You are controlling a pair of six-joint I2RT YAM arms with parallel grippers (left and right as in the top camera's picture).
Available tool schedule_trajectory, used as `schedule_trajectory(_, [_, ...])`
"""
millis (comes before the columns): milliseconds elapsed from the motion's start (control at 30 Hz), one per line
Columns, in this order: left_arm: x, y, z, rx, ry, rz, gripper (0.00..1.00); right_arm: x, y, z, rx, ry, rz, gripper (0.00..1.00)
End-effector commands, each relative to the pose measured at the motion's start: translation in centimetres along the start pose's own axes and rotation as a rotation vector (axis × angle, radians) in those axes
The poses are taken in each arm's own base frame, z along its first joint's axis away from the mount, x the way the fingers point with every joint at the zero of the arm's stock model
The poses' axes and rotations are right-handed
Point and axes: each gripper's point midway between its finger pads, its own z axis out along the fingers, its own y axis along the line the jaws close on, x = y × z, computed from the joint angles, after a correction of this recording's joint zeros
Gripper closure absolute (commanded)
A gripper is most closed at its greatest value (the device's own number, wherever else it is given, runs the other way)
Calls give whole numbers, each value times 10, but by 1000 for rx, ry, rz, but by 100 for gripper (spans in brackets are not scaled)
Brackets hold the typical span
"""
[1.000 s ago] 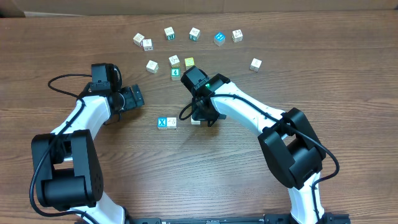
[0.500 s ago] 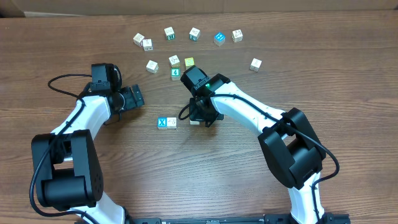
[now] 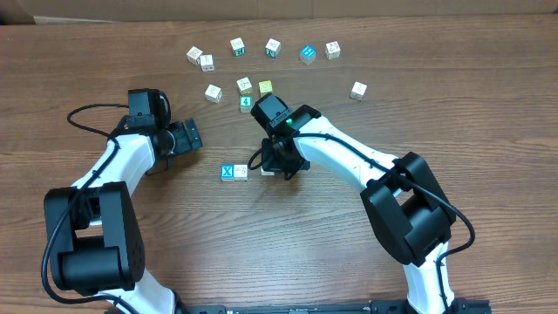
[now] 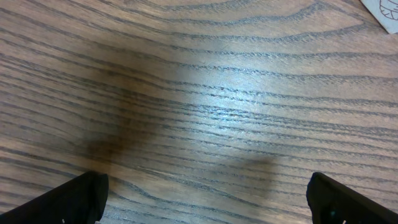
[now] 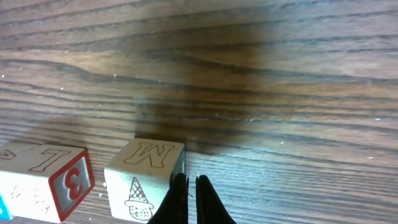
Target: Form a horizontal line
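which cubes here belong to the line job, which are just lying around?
Job: blue X cube; cream-topped cube beside it; M cube, at the shut right hand.
Lying about: yellow-green cube; back-row blue cube; open left hand, over bare table.

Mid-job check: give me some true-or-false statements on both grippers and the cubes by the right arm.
1. The right gripper is shut. True.
2. The left gripper holds a cube. False: it is open and empty, over the table.
3. The M cube touches the L cube. False: a gap of wood separates them.
4. The blue X cube sits right beside the L cube. True.
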Motion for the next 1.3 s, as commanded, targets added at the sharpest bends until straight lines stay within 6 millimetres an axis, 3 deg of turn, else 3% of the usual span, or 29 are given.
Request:
schedule_trajectory(0, [5,0,4,3,19,-10,1,3,6,-4,-15,-3,-9,96])
schedule_trajectory(433, [5,0,4,3,19,-10,0,4,10,-4,-19,-9,-18,96])
schedule_trajectory(933, [5,0,4,3,19,-10,0,-9,-5,-5,69,-83,-17,96])
schedule_trajectory(1267, [5,0,4,3,18,-10,0,-11,-4,-5,65,-94,-16,96])
